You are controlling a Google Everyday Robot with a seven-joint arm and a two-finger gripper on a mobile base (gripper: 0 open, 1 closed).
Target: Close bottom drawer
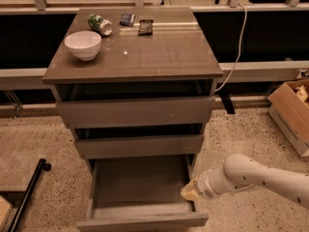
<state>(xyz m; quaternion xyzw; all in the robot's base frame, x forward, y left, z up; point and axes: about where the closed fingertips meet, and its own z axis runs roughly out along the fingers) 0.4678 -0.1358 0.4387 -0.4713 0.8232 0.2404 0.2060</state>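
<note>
Bottom drawer (142, 222) of the cabinet (133, 57) stands pulled far out toward the camera, its front panel running left to right. The arm (270, 175) reaches in from the right over open floor, well apart from the cardboard box (289, 115). The gripper (190, 191) sits at the drawer's right side wall, just behind the panel; whether it is clenched or released cannot be told. Closing likely means rounding the panel's right edge and pushing back.
</note>
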